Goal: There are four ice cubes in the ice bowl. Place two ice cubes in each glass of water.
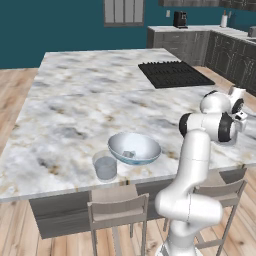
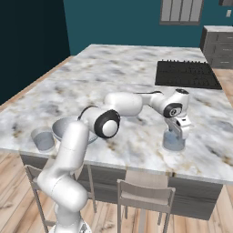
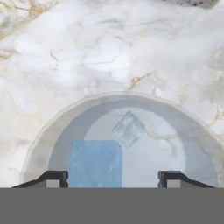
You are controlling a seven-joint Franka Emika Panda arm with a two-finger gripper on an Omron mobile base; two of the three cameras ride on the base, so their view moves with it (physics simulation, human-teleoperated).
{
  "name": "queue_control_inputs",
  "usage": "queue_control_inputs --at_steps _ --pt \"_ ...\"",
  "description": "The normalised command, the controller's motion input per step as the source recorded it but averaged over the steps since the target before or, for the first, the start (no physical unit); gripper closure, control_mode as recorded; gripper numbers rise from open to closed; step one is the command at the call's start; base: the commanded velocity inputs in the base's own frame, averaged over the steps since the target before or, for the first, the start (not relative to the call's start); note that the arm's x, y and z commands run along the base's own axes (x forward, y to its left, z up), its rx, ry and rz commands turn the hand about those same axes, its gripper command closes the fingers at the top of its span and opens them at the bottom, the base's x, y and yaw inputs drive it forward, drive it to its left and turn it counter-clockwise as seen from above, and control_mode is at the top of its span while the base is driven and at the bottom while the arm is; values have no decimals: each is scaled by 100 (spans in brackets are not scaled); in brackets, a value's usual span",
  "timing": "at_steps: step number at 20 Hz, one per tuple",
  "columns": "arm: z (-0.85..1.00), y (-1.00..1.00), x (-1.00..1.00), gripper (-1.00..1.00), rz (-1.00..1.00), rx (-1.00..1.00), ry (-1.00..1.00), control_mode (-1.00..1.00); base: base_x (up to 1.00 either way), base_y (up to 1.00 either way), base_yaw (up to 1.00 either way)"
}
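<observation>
My fingers [image 3: 113, 177] hang wide open and hold nothing right over the right glass [image 2: 174, 140], so the cubes [image 3: 128, 128] land in it, far from the bowl [image 1: 134, 148].

The tool [image 2: 176, 133] hangs over a glass of water [image 2: 173, 142] on the marble counter [image 2: 136, 77], far from the ice bowl [image 2: 61, 129].

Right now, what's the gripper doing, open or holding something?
Gripper: open, holding nothing, poised over a glass of water with two ice cubes inside.
</observation>
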Motion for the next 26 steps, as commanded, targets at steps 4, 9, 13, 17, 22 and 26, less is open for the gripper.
queue_control_inputs --at_steps 4,9,13,17,22,26 --pt "5 0 -1 100 -2 0 0 -100 0 0 0" --pt "4 0 -11 100 -3 0 0 -100 0 0 0" --pt "44 0 -47 100 -1 0 -7 -100 0 0 0" --pt "79 13 -99 100 1 0 -31 -100 0 0 0" --pt "62 71 -100 100 13 0 -34 -100 0 0 0" --pt "18 100 -74 100 22 -3 -19 -100 0 0 0"
